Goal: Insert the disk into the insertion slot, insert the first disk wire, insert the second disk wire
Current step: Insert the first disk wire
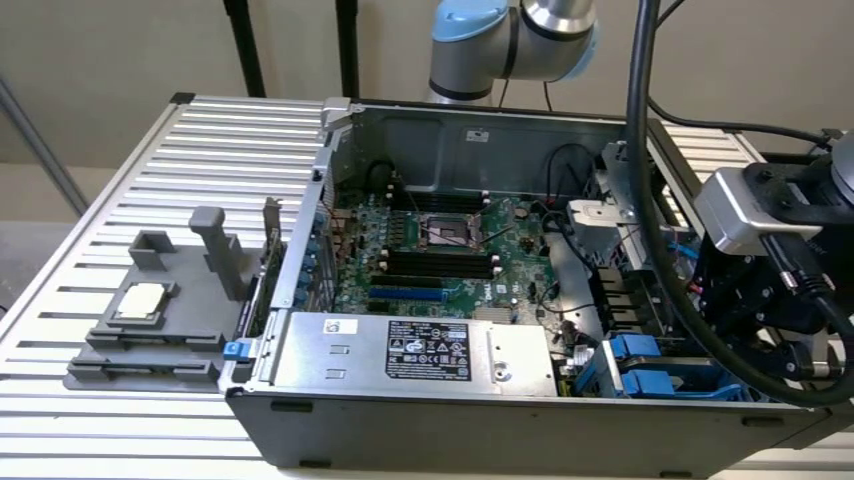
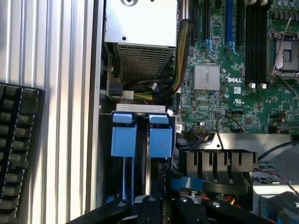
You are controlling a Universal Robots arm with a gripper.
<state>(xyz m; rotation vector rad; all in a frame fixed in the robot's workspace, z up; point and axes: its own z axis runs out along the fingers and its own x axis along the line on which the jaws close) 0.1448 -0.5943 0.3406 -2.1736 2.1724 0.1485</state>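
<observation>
insertion slot (image 2: 140, 108): grey cage, two bright blue latch tabs side by side, in case corner; disk (image 2: 126, 175): blue carrier edge-on inside cage, label hidden

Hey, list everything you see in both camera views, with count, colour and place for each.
Open grey metal computer case: one, grey, on table.
Ribbed aluminium table: one, silver, underneath.
Green motherboard: one, green, inside case.
Silver power-supply box with black label: one, silver, inside case.
Grey plastic drive cage with blue latch tabs: one, grey-blue, beside power-supply box.
Grey plastic fixture: one, grey, table, exterior view's left.
Black keyboard: one, black, on table.
Robot arm: one, silver-blue, behind case.
Black end effector: one, black, at drive cage.
</observation>
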